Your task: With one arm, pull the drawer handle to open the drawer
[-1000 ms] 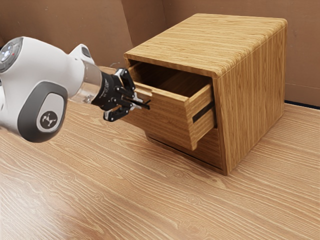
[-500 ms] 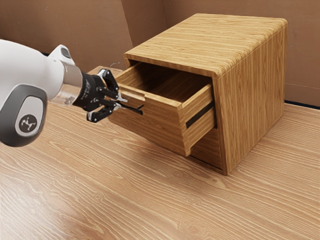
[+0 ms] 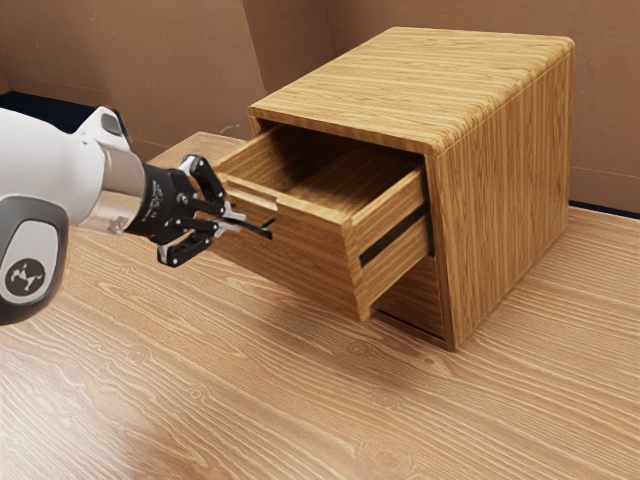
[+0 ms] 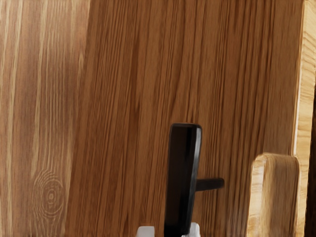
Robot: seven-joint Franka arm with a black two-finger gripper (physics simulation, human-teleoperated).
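Drawer [image 3: 300, 240] drawn further out than second ago, well open; hand [image 3: 226, 222] clamped on handle [image 3: 256, 229]; task near done.

"How many cabinets are there?"
"One cabinet [image 3: 480, 150], and it has two drawers [image 3: 300, 245]."
"How many handles?"
"One black handle [image 3: 255, 229] on the open drawer."
"And robot arms?"
"One arm [image 3: 60, 180] with one gripper [image 3: 228, 222]. There is one table [image 3: 300, 400] too."
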